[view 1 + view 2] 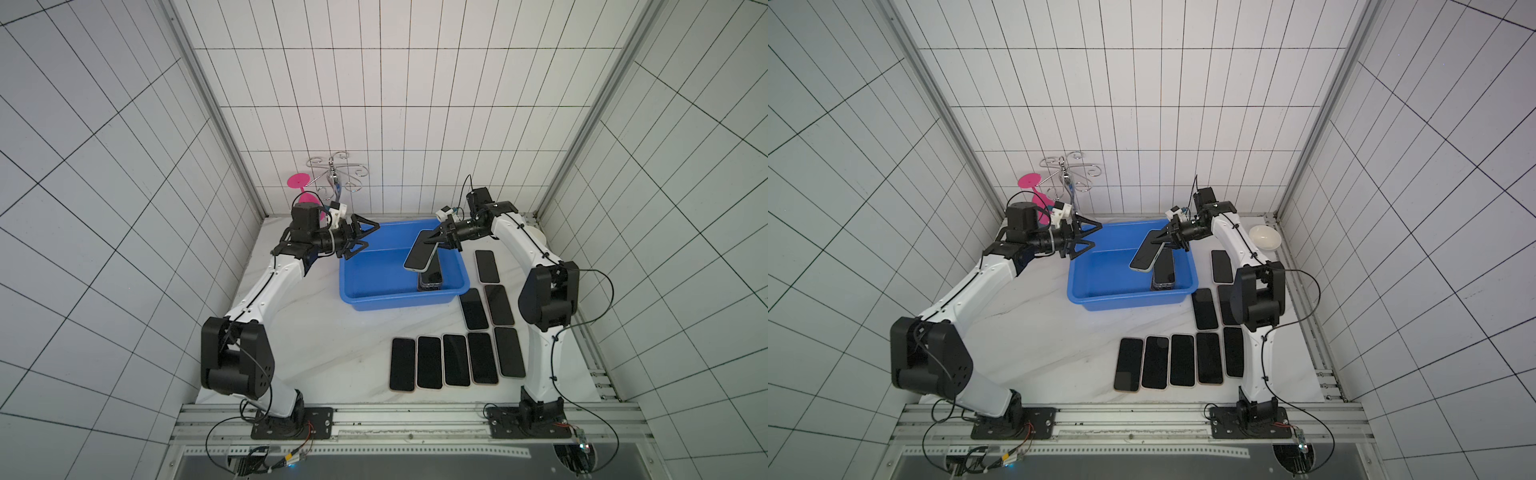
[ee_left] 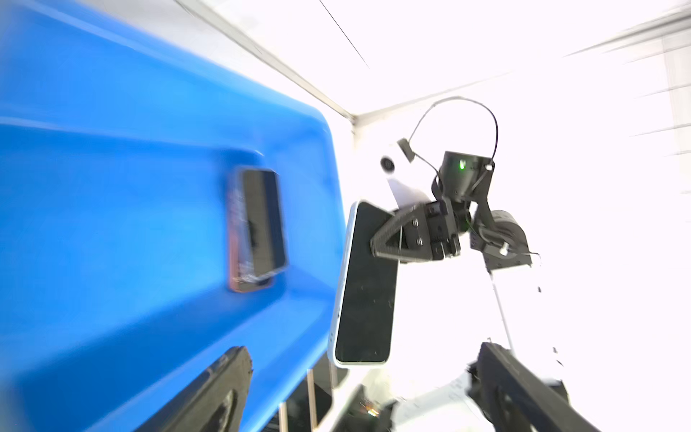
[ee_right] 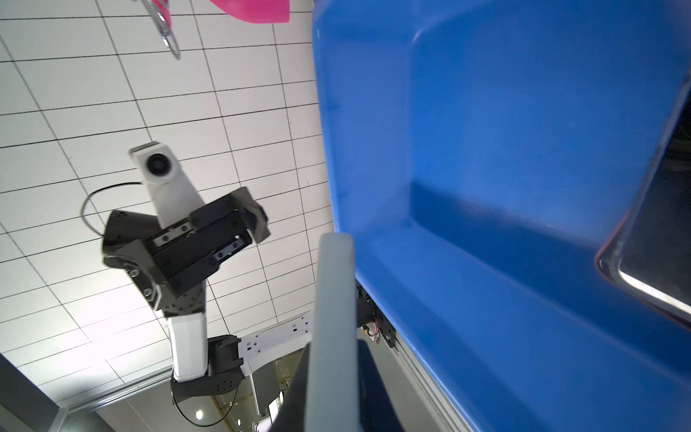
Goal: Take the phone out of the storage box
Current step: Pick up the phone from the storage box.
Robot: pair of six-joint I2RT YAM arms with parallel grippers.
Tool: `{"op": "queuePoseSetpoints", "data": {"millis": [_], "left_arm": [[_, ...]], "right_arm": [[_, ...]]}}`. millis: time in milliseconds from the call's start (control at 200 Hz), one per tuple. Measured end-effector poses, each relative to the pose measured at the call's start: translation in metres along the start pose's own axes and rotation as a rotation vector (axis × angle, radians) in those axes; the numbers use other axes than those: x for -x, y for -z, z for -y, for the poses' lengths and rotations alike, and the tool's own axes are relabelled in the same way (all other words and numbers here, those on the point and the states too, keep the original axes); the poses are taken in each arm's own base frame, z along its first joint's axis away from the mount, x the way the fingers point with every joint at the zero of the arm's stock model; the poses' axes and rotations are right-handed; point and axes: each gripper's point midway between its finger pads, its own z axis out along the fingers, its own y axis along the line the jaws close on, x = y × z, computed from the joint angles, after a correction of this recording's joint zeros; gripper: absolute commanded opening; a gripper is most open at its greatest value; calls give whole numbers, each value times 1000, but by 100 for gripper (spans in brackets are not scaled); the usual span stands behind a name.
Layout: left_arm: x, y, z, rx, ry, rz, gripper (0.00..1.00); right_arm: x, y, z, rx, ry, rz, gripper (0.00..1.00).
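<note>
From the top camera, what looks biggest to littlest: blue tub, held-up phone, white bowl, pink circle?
Largest: bright blue plastic tub.
Next: black-screened phone held above it and round white bowl look about alike; the phone is raised nearer the camera, so unsure.
Smallest: flat pink disc.

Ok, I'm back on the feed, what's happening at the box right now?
The right gripper is shut on the end of a pale-edged phone, holding it tilted, screen up, above the blue storage box. A stack of phones lies in the box beneath it. The left gripper hangs open and empty by the box's far left corner. Several other phones lie on the table.
</note>
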Motion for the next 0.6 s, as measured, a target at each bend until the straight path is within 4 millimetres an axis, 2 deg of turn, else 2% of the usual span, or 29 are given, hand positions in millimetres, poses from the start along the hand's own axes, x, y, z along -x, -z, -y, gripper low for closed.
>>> {"op": "queuePoseSetpoints", "data": {"millis": [85, 165, 210, 290, 395, 545, 600], "left_arm": [[-13, -26, -2, -68, 39, -81, 95], [-24, -45, 1, -120, 67, -139, 84], [-30, -51, 6, -151, 73, -165, 72], [-35, -53, 9, -179, 92, -185, 54], [-36, -53, 3, -197, 117, -192, 33], [-47, -55, 4, -230, 120, -230, 24], [-49, -55, 4, -236, 121, -234, 15]], "right_arm": [[-4, -7, -14, 38, 21, -10, 0], [-8, -23, -19, 65, 20, -34, 0], [-9, -30, -19, 76, 11, -41, 0], [-13, -41, -22, 115, -18, -73, 0], [-13, -41, -29, 151, -19, -76, 0], [-9, -42, -37, 176, -6, -67, 0], [-10, -43, -37, 184, -7, -75, 0]]}}
